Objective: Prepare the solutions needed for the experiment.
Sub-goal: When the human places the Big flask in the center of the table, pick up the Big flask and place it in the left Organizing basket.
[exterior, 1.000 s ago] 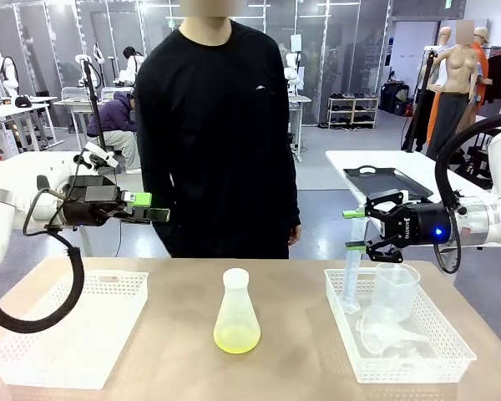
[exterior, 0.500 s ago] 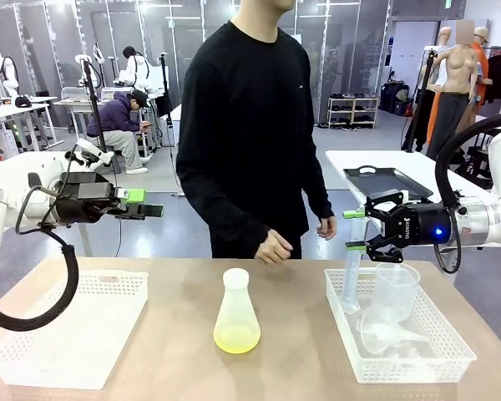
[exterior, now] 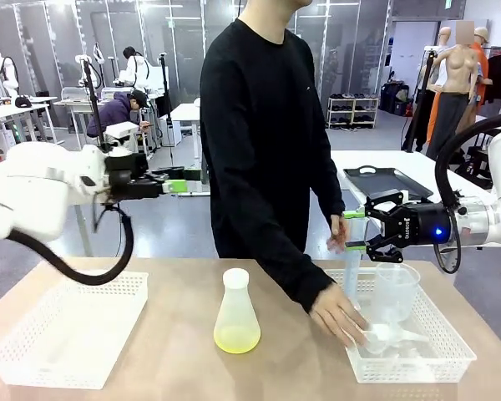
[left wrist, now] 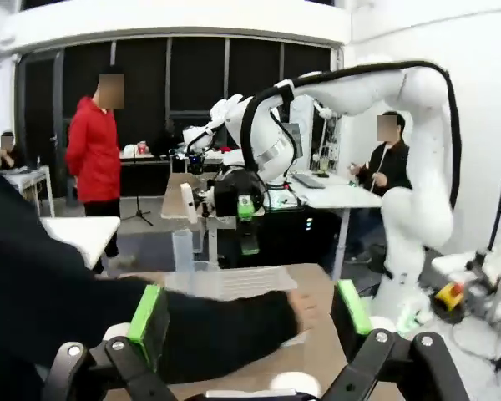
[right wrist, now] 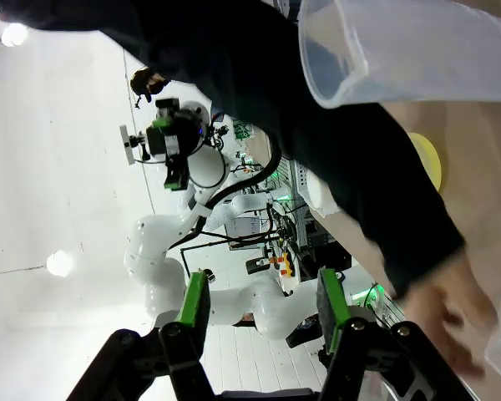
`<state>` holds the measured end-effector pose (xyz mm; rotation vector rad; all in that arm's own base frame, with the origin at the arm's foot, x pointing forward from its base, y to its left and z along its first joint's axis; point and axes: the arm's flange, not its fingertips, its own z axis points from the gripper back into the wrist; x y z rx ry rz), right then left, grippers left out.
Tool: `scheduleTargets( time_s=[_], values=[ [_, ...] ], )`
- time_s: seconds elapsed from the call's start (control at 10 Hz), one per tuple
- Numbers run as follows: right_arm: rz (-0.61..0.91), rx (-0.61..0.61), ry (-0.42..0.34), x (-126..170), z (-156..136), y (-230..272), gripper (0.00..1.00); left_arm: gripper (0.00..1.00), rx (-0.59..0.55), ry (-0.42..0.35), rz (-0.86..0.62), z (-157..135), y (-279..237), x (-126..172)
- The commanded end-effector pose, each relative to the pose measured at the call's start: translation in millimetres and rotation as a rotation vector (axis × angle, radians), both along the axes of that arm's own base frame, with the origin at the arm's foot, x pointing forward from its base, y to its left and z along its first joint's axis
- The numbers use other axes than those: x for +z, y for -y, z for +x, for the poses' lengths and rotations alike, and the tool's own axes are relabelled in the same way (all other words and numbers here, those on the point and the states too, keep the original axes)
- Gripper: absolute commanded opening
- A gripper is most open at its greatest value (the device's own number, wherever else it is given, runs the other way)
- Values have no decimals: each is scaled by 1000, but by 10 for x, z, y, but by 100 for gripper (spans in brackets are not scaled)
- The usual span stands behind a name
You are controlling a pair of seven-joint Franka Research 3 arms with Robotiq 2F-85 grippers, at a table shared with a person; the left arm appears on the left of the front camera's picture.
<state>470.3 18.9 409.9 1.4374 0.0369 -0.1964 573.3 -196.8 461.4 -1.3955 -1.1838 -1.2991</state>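
Left tool (exterior: pixel 184 181) held high over the bench's left end, jaws wide apart, nothing in them; the left wrist view confirms the gap between its pads (left wrist: pixel 147 321). Below it sits an empty white left tray (exterior: pixel 108 278).

Mid-bench: the solution (exterior: pixel 236 337), a shallow pale yellow-green layer in the bottom of a clear conical flask (exterior: pixel 236 301), standing upright and apart from both trays.

Handling, as judged: little liquid, so light, but it will slosh if tipped. The flask wall looks smooth and slippery. The narrow neck is the best place to grip; the wide base should keep it steady.

Person's hand (exterior: pixel 338 315) reaches into the right tray (exterior: pixel 451 355), beside a beaker (exterior: pixel 397 288) and a graduated cylinder (exterior: pixel 351 280).

Right tool (exterior: pixel 355 230) hovers above that tray, jaws open, empty.

Bench (exterior: pixel 175 368): flat, tan, smooth. Room: large open lab with other tables and people beyond.
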Motion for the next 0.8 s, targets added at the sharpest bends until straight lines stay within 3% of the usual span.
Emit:
scheduleTargets(
  time_s=[0.0,0.1,0.2,0.6,0.7],
  values=[
    [-2,1,0,11,1,4,66,100,-4,14,9,218,178,-211],
    [-2,1,0,11,1,4,66,100,-22,-53,36,194,193,-240],
    [-2,1,0,11,1,4,66,100,-8,21,-4,131,121,-134],
    [-2,1,0,11,1,4,66,100,-10,16,-2,188,150,-201],
    [-2,1,0,11,1,4,66,100,-73,40,-53,292,268,-273]
  ],
)
